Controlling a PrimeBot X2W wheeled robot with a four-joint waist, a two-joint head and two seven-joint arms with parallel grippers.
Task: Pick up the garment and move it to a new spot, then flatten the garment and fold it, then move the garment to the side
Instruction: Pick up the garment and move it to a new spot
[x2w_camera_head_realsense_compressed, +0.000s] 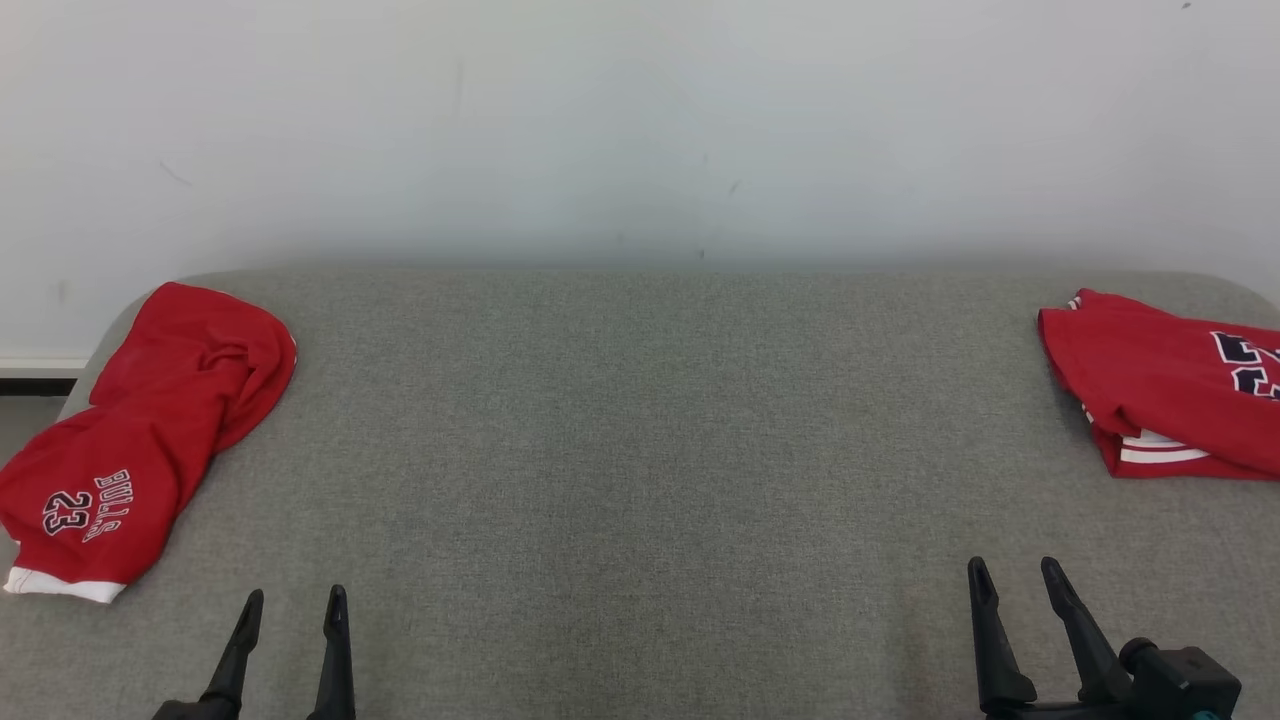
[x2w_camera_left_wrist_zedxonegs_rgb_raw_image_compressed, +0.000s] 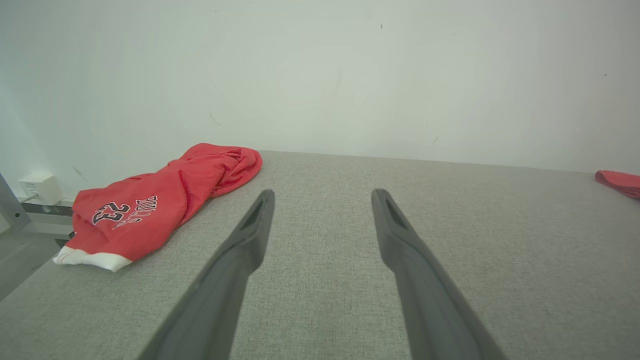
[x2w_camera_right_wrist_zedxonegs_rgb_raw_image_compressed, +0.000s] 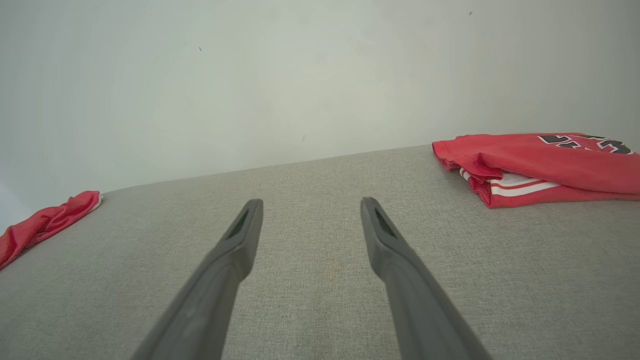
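Starting pickup: left claw (x2w_camera_head_realsense_compressed: 296, 594) & right claw (x2w_camera_head_realsense_compressed: 1012, 563) both spread, empty; you prob reach for crumpled shirt (x2w_camera_head_realsense_compressed: 140, 430) nxt.

Soft even light, faint shadows, sharp focus, wide-angle bowing

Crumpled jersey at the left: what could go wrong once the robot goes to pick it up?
The crumpled jersey lies at the table edge; a nudge from the open left end effector could push it off.
It is bunched, so a pinch may catch one layer only.
The folded jersey looks alike and might be targeted instead.
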